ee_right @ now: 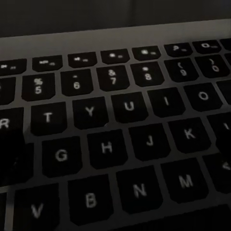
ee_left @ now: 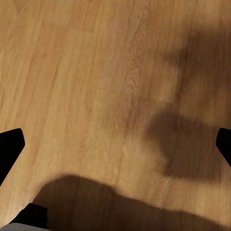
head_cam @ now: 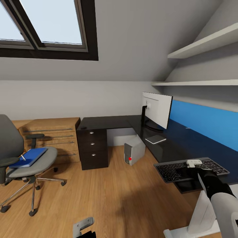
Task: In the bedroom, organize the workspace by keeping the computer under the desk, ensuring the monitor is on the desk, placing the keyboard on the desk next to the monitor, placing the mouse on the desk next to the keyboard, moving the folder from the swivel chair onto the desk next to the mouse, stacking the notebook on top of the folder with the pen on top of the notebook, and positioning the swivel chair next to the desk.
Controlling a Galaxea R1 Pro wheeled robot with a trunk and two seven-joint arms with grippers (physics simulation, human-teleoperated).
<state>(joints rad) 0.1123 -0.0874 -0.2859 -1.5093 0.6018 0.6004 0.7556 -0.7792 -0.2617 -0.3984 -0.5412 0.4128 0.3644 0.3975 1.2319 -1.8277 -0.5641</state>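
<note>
Head view shows the keyboard point(head_cam: 191, 170) lying at the near edge of the black surface point(head_cam: 112, 122), its near side overhanging the rim. The right tool point(head_cam: 194, 164) sits on top of it; whether its fingers are spread or pressed together cannot be told. The right wrist view looks closely at the dark keys point(ee_right: 120, 144). Farther along the surface stands the monitor point(head_cam: 158, 110), with a thin grey notebook point(head_cam: 155, 139) just in front of its base. The computer point(head_cam: 134, 150) stands on the floor under the surface, beside the drawer unit point(head_cam: 93, 148). Well apart, the swivel chair point(head_cam: 23, 158) carries the blue folder point(head_cam: 29, 157) with a pen point(head_cam: 23, 157) on it. The left tool point(ee_left: 115, 159) hangs spread over the wood floor point(ee_left: 96, 72).
</note>
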